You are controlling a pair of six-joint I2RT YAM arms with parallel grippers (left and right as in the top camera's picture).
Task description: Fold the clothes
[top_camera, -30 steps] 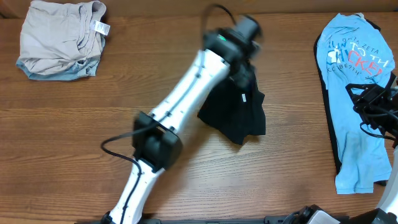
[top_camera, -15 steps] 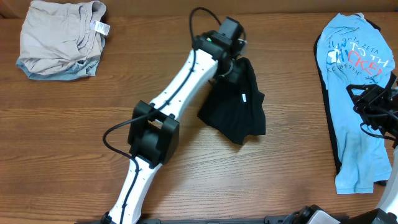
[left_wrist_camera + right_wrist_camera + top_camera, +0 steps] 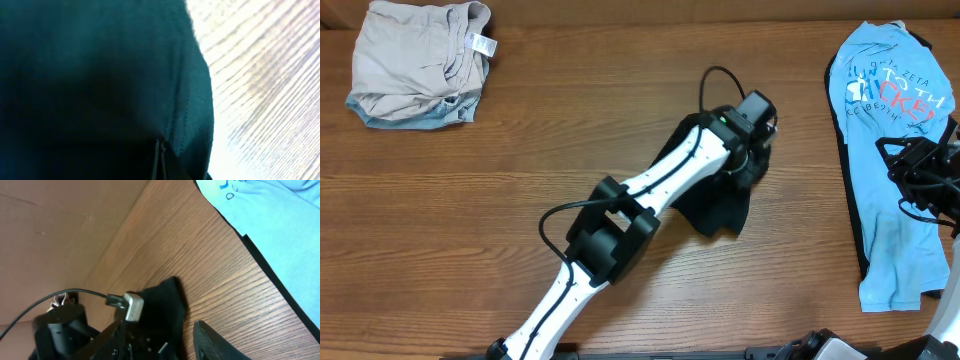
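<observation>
Although one piece already lies folded, you are only partway through. The beige garment [image 3: 415,60] sits as a neat bundle in the upper left of the overhead frame, well apart from everything else. Moving right, the left arm [image 3: 650,190] runs diagonally from the bottom edge toward the centre. Its left end effector [image 3: 752,145] is down on the upper right corner of the black garment [image 3: 720,210], which lies crumpled on the bench [image 3: 470,220] just right of centre. Dark cloth fills the left wrist view and hides the fingers, but that end effector is closed.

I judge the step in hand to be spreading the black piece flat. Your next move calls for a sure hold on one edge and a pull that smooths it, and the arm's own links lie across part of the cloth. Further right, the blue T-shirt [image 3: 885,150] lies unfolded along the right edge. The right end effector [image 3: 920,175] rests over it, its jaws seemingly parted and holding nothing.
</observation>
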